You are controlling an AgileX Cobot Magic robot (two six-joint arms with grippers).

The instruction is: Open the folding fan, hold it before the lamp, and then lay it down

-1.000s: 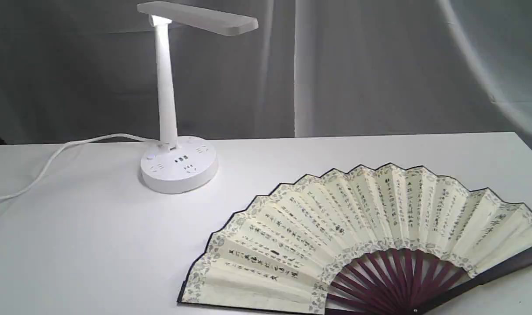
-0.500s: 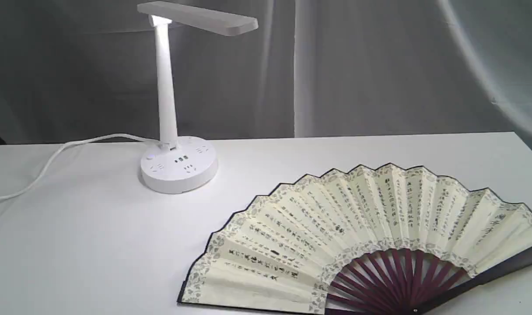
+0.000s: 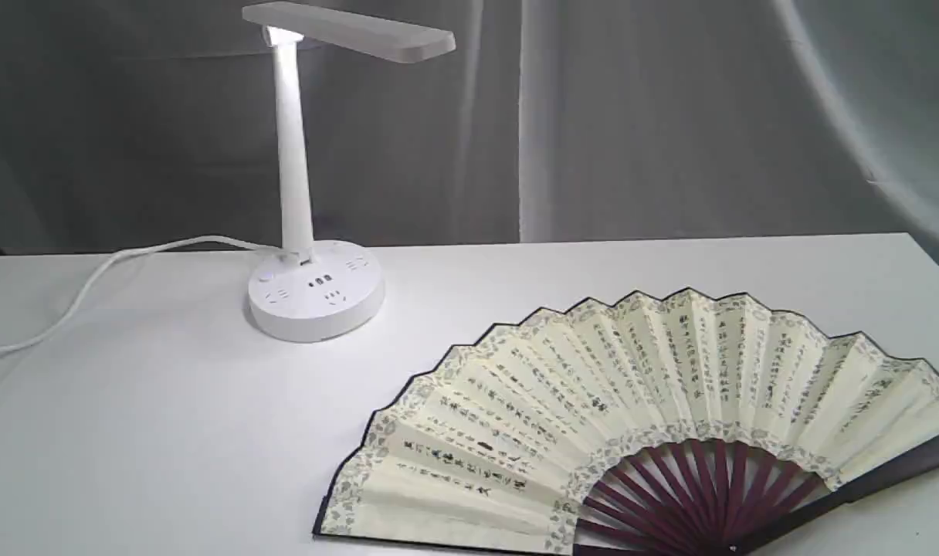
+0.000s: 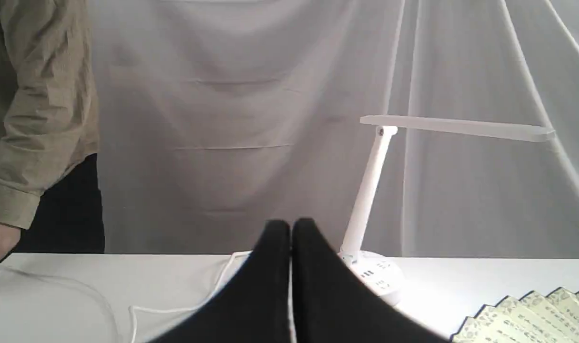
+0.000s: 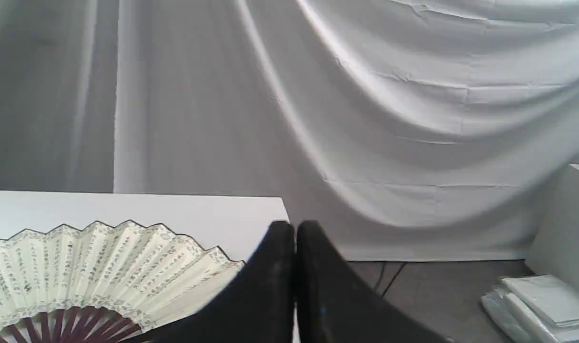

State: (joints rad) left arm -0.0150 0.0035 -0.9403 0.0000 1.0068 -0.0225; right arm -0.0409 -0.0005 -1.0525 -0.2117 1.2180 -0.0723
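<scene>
On the table (image 3: 168,432), the folding fan (image 3: 639,371) is lying spread open, apart from the lamp (image 3: 293,170). I'm seeing the left gripper (image 4: 291,226) and right gripper (image 5: 295,227) hanging clenched — nothing between their fingers.

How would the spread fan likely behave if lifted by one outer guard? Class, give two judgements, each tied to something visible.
The folding fan probably feels light for its span: it is thin pleated paper on slim maroon ribs. Lifted by the dark outer guard alone, the leaf would likely sag or partly close, since the pleats look free to fold.
</scene>
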